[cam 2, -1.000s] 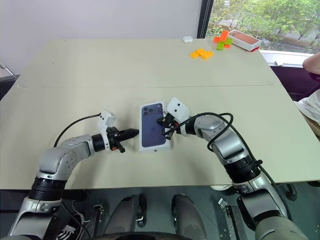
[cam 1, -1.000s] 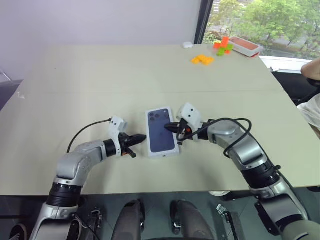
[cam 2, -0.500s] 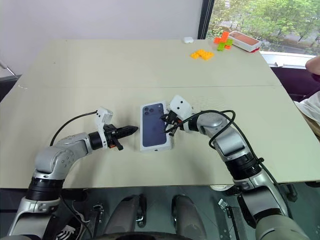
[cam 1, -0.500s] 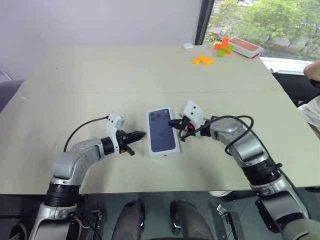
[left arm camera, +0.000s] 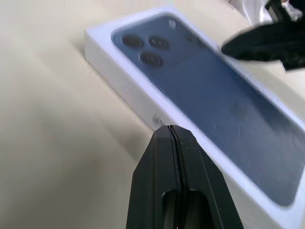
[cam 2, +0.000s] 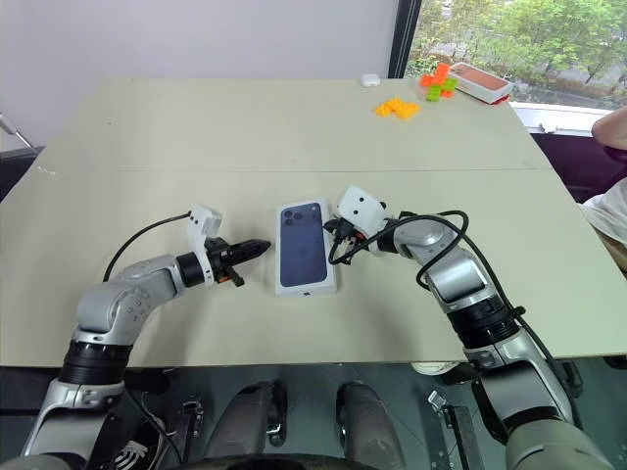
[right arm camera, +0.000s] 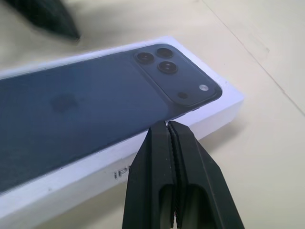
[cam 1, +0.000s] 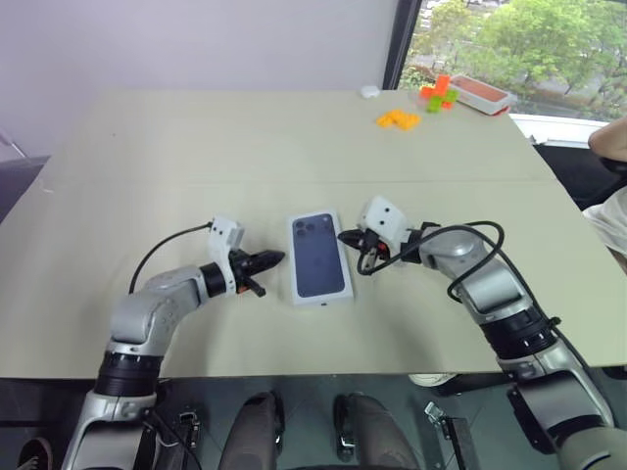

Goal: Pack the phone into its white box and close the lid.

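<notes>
The lid [cam 1: 318, 257], white with a dark blue phone picture on top, lies flat at the table's near middle, also seen close up as the lid [right arm camera: 86, 105]. The phone and the white box are hidden. My left gripper [cam 1: 279, 258] is shut and empty, its tip just short of the lid's left side, as the left wrist view shows the gripper [left arm camera: 170, 129]. My right gripper [cam 1: 343, 236] is shut and empty, pointing at the lid's right edge near the printed cameras, close to that edge as the gripper [right arm camera: 167, 124] shows.
Orange blocks [cam 1: 397, 118], green and orange blocks [cam 1: 438, 91], a red and white tray [cam 1: 478, 91] and a small white object [cam 1: 367, 90] sit at the table's far right. A person's arm [cam 1: 609, 135] shows at the right edge.
My right gripper has drawn back to the right, from over the lid's face to its right edge. The left gripper has barely shifted. The lid has stayed put.
</notes>
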`<state>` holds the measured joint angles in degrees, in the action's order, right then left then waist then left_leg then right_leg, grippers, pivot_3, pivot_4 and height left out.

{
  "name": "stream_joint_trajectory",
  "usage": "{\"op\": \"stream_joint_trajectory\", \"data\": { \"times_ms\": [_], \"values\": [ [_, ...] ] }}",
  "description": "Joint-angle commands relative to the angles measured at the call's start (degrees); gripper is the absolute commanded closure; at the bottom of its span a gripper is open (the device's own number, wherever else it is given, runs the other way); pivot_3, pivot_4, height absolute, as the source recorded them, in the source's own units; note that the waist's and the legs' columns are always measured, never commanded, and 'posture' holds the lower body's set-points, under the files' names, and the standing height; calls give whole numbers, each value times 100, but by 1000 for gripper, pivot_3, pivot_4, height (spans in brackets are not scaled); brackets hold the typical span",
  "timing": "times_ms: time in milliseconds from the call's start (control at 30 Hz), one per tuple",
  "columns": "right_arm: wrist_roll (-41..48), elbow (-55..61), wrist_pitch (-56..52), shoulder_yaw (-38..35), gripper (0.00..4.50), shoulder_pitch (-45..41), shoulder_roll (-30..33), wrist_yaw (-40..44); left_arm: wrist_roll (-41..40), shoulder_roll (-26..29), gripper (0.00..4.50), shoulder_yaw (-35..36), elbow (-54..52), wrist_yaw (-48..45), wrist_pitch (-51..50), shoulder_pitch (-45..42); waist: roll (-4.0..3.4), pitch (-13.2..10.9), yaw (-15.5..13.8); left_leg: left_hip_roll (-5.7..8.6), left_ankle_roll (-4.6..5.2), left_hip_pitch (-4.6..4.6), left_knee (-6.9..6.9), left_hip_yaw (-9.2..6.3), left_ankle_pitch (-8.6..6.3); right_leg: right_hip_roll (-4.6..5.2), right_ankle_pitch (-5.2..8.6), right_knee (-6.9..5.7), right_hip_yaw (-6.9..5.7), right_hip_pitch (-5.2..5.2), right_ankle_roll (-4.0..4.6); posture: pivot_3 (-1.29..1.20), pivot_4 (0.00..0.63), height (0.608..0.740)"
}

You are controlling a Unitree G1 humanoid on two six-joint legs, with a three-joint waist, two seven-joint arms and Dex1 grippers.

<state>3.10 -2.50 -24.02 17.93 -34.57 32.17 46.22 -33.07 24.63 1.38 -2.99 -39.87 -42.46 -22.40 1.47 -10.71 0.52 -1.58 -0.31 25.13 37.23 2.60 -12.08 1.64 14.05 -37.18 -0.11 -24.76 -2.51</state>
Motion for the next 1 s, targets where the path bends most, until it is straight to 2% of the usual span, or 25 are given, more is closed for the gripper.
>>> {"op": "stream_joint_trajectory", "data": {
  "times_ms": [33, 233, 367, 500, 600, 733, 867, 1000],
  "values": [
    [-95, -111, 56, -108, 4437, -10, 24, 36, 28, -28, 4500, -21, -91, -59, 79, -78, 0, 0, 12, 0, 0, 0, -1, 3, 0, 1, 0, 0, 3, -1, 0, 0, 150, 740],
    [219, -73, -219, -469, 4437, -80, -90, 132, 20, -85, 4500, -59, -95, -48, 59, -21, -1, 0, 18, -9, 0, 1, -13, -1, 0, -14, -10, -4, -1, -10, -18, 0, 150, 740],
    [-156, -137, 138, -249, 4437, -90, 104, 247, 12, -87, 4500, -55, -132, -45, 43, 1, -1, 0, 19, -9, 0, 0, -9, 1, 0, -14, -9, -5, -1, -9, -17, 0, 150, 740],
    [231, 129, -113, -480, 4437, -92, -176, 311, -75, -15, 4500, 49, -297, -8, -64, -15, -1, 0, 26, -7, 0, 0, -7, 6, 0, -11, -9, -5, 3, -8, -17, 0, 150, 740],
    [288, 204, -177, -475, 4437, -57, -281, 310, -268, -203, 4500, 293, -324, 235, -137, -327, -1, -1, 12, -9, 0, 0, -8, 2, 0, -14, -10, -8, 1, -9, -19, 0, 150, 740],
    [247, 90, -180, -486, 4437, -60, -431, 123, -195, -499, 4500, 360, -129, 573, -39, -805, 0, -1, -9, -7, 0, 2, 2, -1, 0, -12, -11, -7, -5, -3, -20, 0, 150, 740],
    [91, -62, -158, -445, 4437, -119, -482, -54, 263, -533, 4500, -33, 217, 505, 242, -849, 0, -1, 23, -3, 0, 0, 3, 9, 0, -10, -15, -3, -1, 0, -28, 0, 150, 740],
    [-132, -147, -73, -207, 4437, -92, -461, -42, 362, -825, 4500, -52, 823, 669, 253, -1044, 0, -1, 16, -6, 1, -4, -3, 9, 1, -16, -15, -7, -1, -3, -28, 0, 150, 740]
  ]
}}
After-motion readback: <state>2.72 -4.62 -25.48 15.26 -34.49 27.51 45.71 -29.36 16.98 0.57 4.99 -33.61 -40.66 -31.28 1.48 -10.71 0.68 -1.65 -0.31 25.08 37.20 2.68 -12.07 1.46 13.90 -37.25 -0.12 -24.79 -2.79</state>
